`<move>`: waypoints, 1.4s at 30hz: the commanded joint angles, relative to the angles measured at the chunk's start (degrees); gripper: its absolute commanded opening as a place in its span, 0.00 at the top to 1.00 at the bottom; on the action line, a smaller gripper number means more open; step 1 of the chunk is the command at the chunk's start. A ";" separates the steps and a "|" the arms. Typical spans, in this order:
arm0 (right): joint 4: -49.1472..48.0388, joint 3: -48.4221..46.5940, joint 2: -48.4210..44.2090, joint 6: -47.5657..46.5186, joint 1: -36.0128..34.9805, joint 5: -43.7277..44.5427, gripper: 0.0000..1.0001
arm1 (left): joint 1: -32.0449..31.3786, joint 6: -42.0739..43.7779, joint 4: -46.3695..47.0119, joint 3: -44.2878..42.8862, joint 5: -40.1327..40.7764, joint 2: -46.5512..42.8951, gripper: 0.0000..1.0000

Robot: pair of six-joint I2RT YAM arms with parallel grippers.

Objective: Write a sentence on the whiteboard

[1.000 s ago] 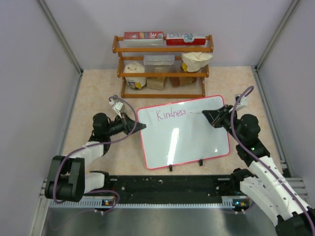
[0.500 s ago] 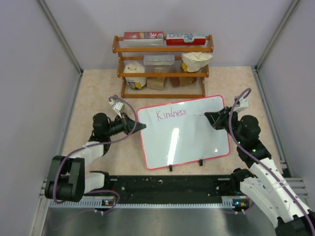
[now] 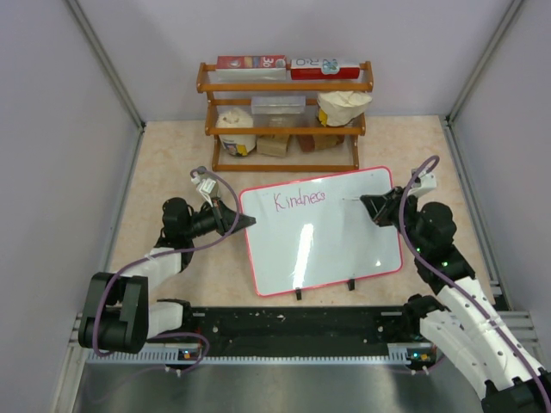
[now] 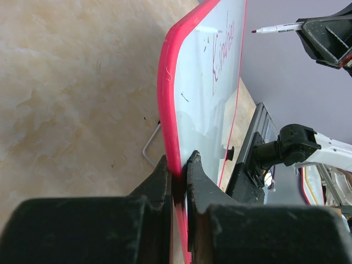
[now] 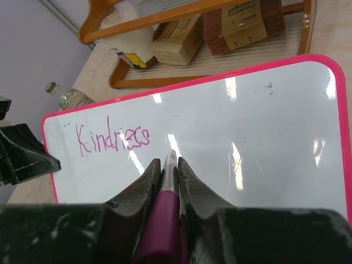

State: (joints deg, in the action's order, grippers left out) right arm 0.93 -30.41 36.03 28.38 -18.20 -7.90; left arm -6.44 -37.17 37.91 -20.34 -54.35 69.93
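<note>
**Item 1 — whiteboard (image 3: 340, 245):** large rectangular glossy white board with a thin pink-red rounded frame and two small black clip feet. It stands tilted on the beige marbled table (image 3: 172, 163), between the two arms and nearer than the rack.

**Item 2 — sentence (image 5: 113, 138):** thin pink handwriting. Only "Kindness" is present, at the board's far-left area; the remaining words are not yet written.

**Item 3 — left gripper (image 4: 179, 168):** black two-finger jaws pinched almost closed on the board's left frame edge, bracing it.

**Item 4 — right gripper (image 5: 166, 168):** jaws fully closed around a slim magenta marker (image 5: 164, 225). The tip points just right of the word and, in the left wrist view, appears just clear of the surface.

**Item 5 — wooden tiered shelf rack (image 3: 284, 86):** far side of the table, stocked with boxes and bags, well apart from the work.

**Risks, as judged:**
- Pen pressure could tip or swing the board if the pinch slips on the smooth frame.
- A touchdown too close to the final "s" would run the words together.
- Too light a contact would break the strokes.
- The marker could twist between the fingers, skewing the letters.
- The fingers could brush wet ink and smear it.
</note>
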 commanded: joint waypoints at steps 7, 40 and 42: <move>0.74 -5.18 0.79 -2.10 0.53 3.07 1.00 | -0.68 11.68 -1.26 0.74 7.50 2.14 1.00; -7.08 -6.24 11.69 -0.78 0.53 3.16 1.00 | -0.68 11.94 -1.52 1.18 8.03 1.09 1.00; -6.56 -5.89 11.61 -0.96 0.53 2.98 1.00 | -0.68 12.12 -1.79 1.26 8.20 0.82 1.00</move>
State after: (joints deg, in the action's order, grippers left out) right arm -3.92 -35.68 47.81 27.53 -18.20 -4.40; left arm -6.44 -37.19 38.26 -20.34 -54.35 70.35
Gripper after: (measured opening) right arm 0.144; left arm 0.078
